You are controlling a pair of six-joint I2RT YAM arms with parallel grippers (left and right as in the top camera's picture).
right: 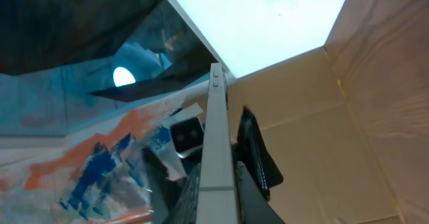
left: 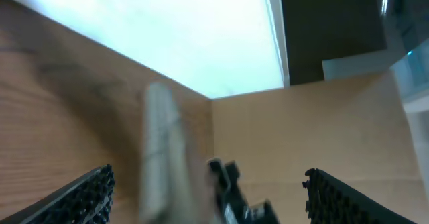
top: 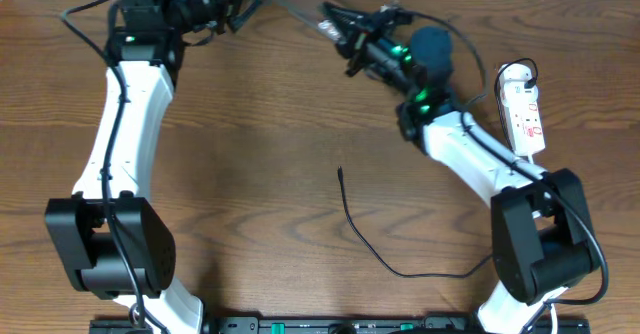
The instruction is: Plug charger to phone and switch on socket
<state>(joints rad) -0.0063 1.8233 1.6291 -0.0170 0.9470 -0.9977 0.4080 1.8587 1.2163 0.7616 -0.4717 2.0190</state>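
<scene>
The charger [top: 347,214] is a long, thin black cable lying loose on the wooden counter [top: 240,184], right of the middle. Its small black plug tip [top: 340,172] points toward the far edge. From there the cable runs toward the near edge, then bends in a wide curve to the right until it passes under the right arm. Nothing touches the tip.

The socket [top: 524,109] is a small, long white power strip with red markings on its top. It lies at the right side of the counter, just beside the right arm's forearm and well apart from the plug tip.

The phone [right: 216,150] is raised off the counter at the far edge. In the right wrist view it shows only edge-on, as a thin pale strip with two small marks near its upper end. Its face and lettering cannot be seen.

The right hand [top: 338,24] is clenched on the phone, with a dark ribbed finger [right: 260,160] lying along one side.

The left hand [left: 209,184] is close by at the far edge. It is released, with its toothed fingers [left: 84,198] spread wide. A blurred pale bar and a black part show between them, and neither finger touches them.
</scene>
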